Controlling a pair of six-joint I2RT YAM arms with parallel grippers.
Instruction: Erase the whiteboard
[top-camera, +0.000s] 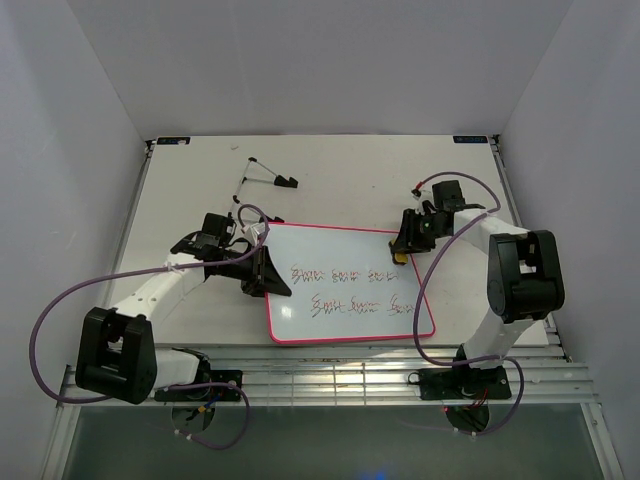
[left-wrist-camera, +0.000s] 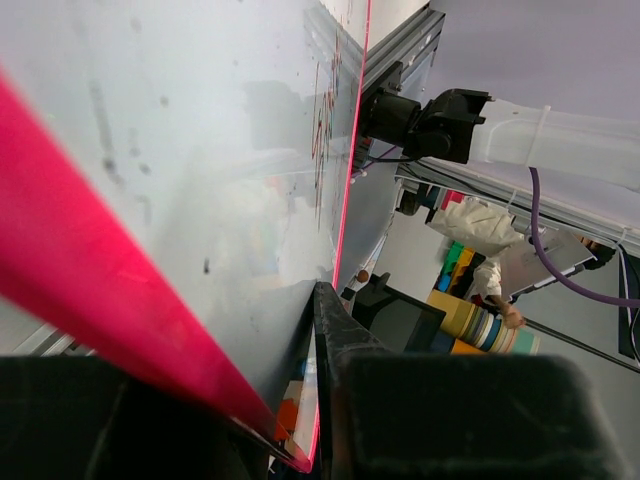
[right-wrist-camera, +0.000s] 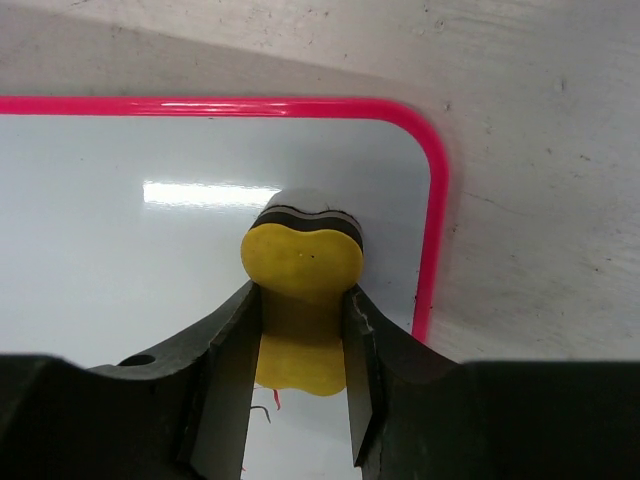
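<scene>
The whiteboard (top-camera: 330, 250) lies flat mid-table, pink-bordered, with two rows of dark and red handwriting (top-camera: 350, 290) across most of its width. My left gripper (top-camera: 266, 274) is shut on the board's left edge; in the left wrist view the board (left-wrist-camera: 200, 150) runs between the jaws of that gripper (left-wrist-camera: 285, 420). My right gripper (top-camera: 402, 248) is shut on a yellow sponge eraser (right-wrist-camera: 303, 265), with the eraser's dark felt face pressed on the board (right-wrist-camera: 120, 230) near its far right corner. In the right wrist view the gripper (right-wrist-camera: 303, 330) clamps the eraser's waist.
A black marker (top-camera: 286, 182) and a thin wire stand (top-camera: 248, 172) lie on the table behind the board. The table (top-camera: 200, 190) is walled on three sides. A slatted metal rail (top-camera: 340, 375) runs along the near edge.
</scene>
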